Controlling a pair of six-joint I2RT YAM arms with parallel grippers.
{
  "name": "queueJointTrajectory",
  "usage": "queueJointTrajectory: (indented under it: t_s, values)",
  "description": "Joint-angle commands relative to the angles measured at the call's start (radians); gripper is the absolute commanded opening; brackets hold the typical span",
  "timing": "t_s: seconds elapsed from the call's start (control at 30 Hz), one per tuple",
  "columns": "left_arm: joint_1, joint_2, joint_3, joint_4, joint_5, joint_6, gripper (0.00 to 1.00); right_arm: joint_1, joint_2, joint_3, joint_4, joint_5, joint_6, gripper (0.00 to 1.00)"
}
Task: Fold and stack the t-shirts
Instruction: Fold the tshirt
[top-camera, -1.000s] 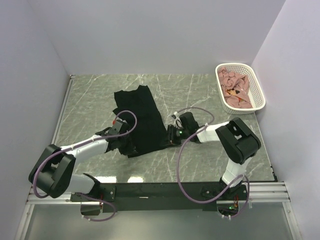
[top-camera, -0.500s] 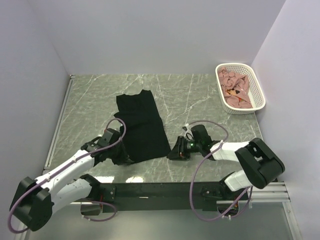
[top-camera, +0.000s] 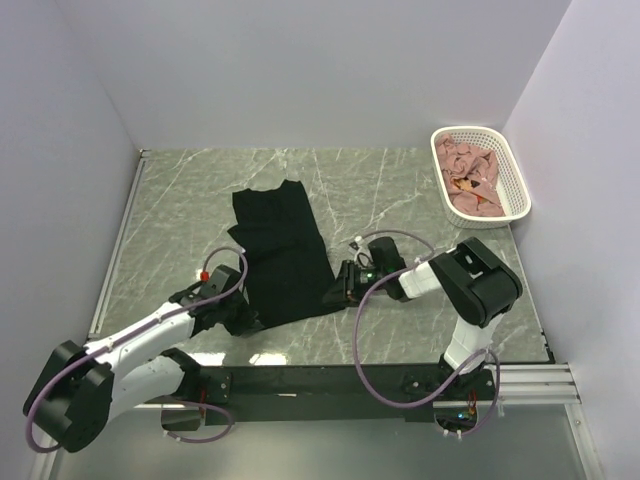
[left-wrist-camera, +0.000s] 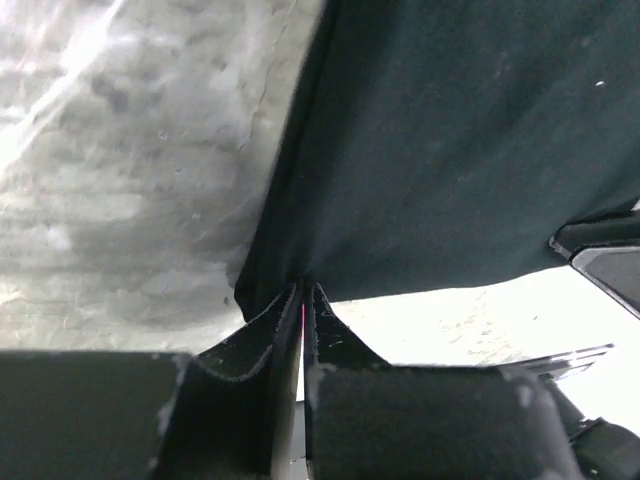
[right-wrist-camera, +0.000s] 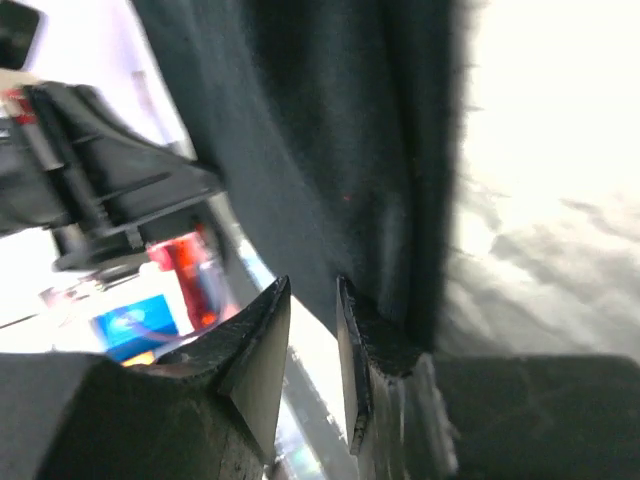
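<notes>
A black t-shirt (top-camera: 280, 245) lies folded into a long strip on the marble table, running from the middle toward the near edge. My left gripper (top-camera: 246, 318) sits at its near-left corner. In the left wrist view the shirt (left-wrist-camera: 450, 150) fills the upper right, and the left gripper (left-wrist-camera: 305, 287) is shut with the cloth's corner pinched at its tips. My right gripper (top-camera: 341, 288) is low at the near-right corner. In the right wrist view that gripper (right-wrist-camera: 313, 285) stands open beside the shirt's edge (right-wrist-camera: 340, 120), bright table showing between its fingers. More t-shirts, pink ones (top-camera: 468, 178), lie bunched in a basket.
A white lattice basket (top-camera: 520, 190) stands at the far right against the wall. Grey walls close in the table on the left, back and right. Bare marble surrounds the shirt. The arms' cables loop over the near part of the table.
The left jaws have closed on the shirt's near-left corner. The right gripper drew away toward the near edge, then came back in to the near-right corner. The shirt lies flatter and straighter.
</notes>
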Motion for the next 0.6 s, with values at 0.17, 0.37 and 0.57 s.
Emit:
queueJointTrajectory:
  t_s: [0.17, 0.37, 0.57]
  values:
    - [0.010, -0.217, -0.008, -0.132, -0.104, -0.101, 0.13, -0.117, 0.012, -0.070, 0.065, -0.056, -0.042, 0.34]
    - [0.165, -0.145, 0.055, 0.022, -0.033, 0.064, 0.17, -0.117, -0.061, 0.103, -0.073, -0.067, -0.104, 0.34]
    - [0.243, 0.164, 0.237, 0.180, 0.016, 0.210, 0.14, -0.115, 0.110, 0.327, -0.087, -0.127, -0.110, 0.34]
